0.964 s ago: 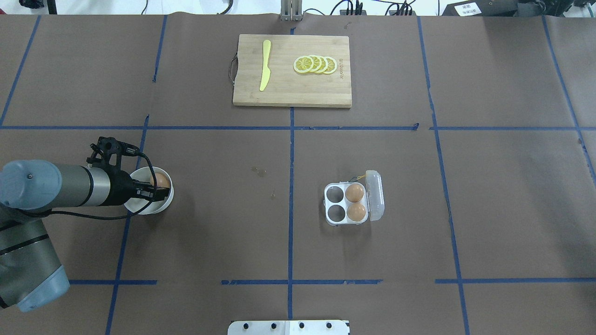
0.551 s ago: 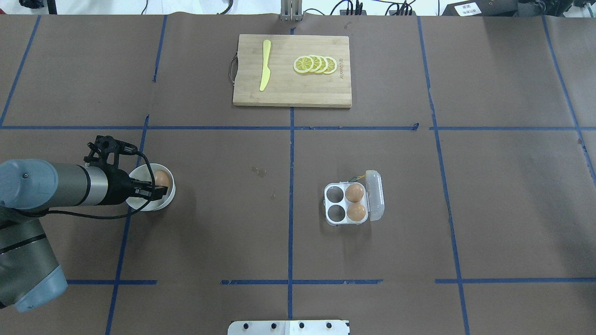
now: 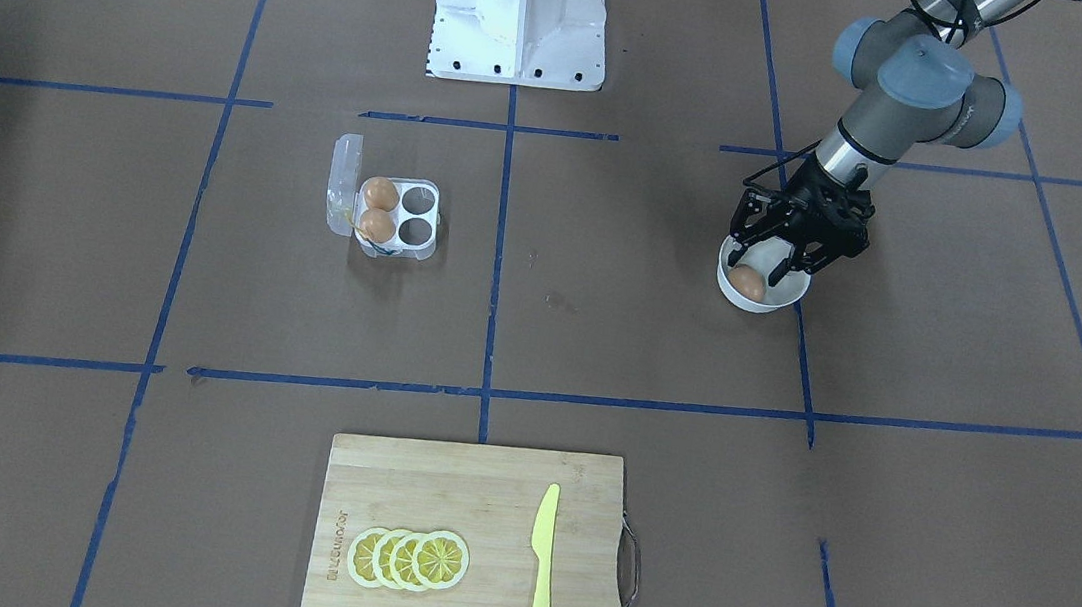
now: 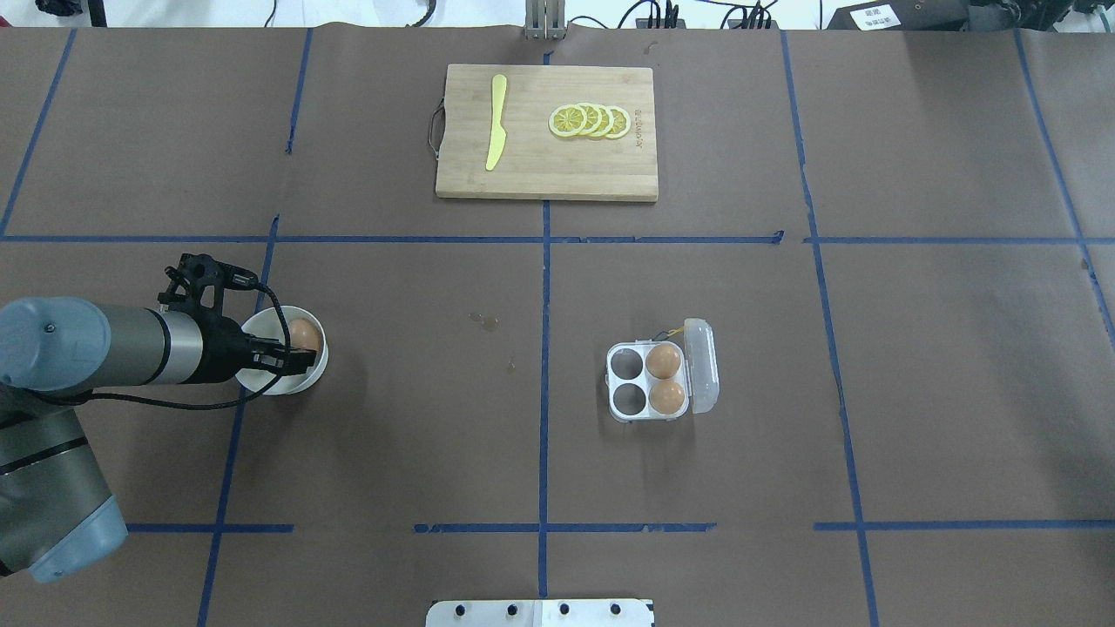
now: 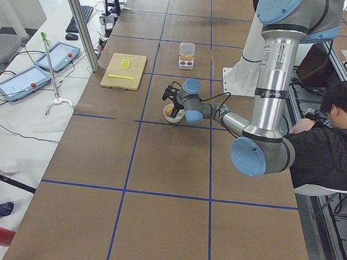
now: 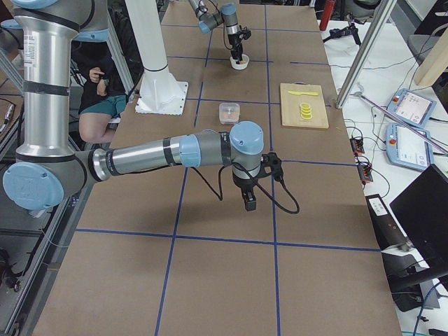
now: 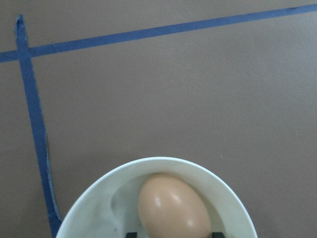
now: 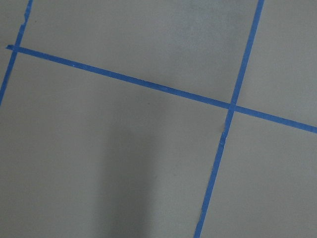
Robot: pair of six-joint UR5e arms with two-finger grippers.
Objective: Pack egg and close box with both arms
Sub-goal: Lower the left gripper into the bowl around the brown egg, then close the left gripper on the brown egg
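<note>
An orange-brown egg [image 4: 304, 333] lies in a round white bowl [image 4: 317, 371] at the table's left. My left gripper [image 4: 294, 350] reaches into the bowl, open. In the left wrist view its fingertips [image 7: 131, 234] stand on either side of the egg [image 7: 173, 208], very near it. The clear egg carton [image 4: 629, 383] sits right of centre with its lid [image 4: 703, 366] open to the right. Two eggs [image 4: 665, 360] fill its right cells and the left cells are empty. My right gripper [image 6: 250, 204] shows only in the exterior right view, high over bare table; it is open.
A wooden cutting board [image 4: 557, 174] with a yellow knife [image 4: 496, 122] and lemon slices [image 4: 591, 121] lies at the far side. The robot's white pedestal [image 3: 520, 10] stands at the near edge. Blue tape lines cross the brown table cover.
The left gripper and the bowl shifted a little toward the far side a second ago. Since then nothing has visibly moved.
</note>
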